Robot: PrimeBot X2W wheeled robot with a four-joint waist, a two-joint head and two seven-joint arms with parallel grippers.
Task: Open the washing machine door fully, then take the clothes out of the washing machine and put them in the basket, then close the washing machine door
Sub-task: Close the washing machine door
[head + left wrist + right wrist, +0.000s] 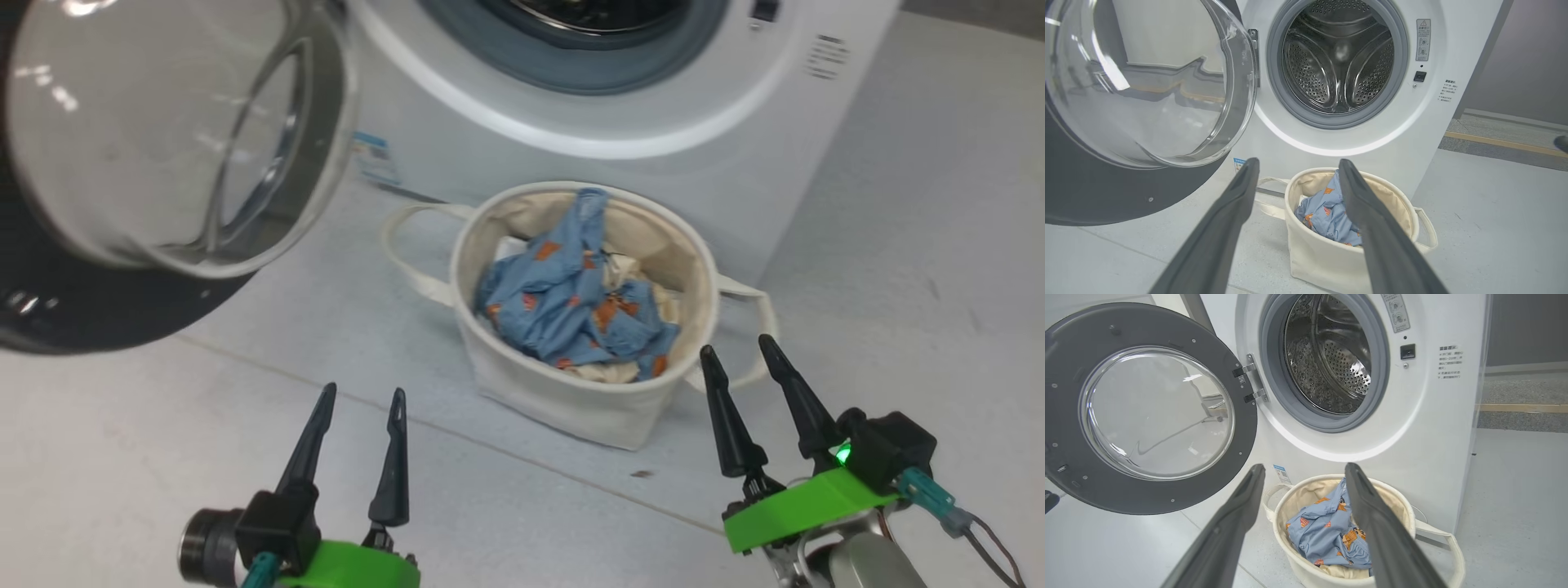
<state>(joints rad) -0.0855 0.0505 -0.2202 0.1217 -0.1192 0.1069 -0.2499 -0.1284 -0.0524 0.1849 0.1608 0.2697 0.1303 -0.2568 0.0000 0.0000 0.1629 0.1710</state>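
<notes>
Standing on pale grey floor [163, 457], the washer [490, 155] has its door [163, 139] swung wide. The basket [555, 392] of clothes [571, 302] sits ahead between left gripper [363, 390] and right gripper [737, 345], both splayed, empty.

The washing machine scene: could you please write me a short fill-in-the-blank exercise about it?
1. The washing machine door stands ____.
2. The drum of the washing machine looks ____.
3. The clothes lie in the basket, which stands in ____ of the washing machine.
4. The left claw and the right claw hold ____.
Missing words: open; empty; front; nothing.
</notes>
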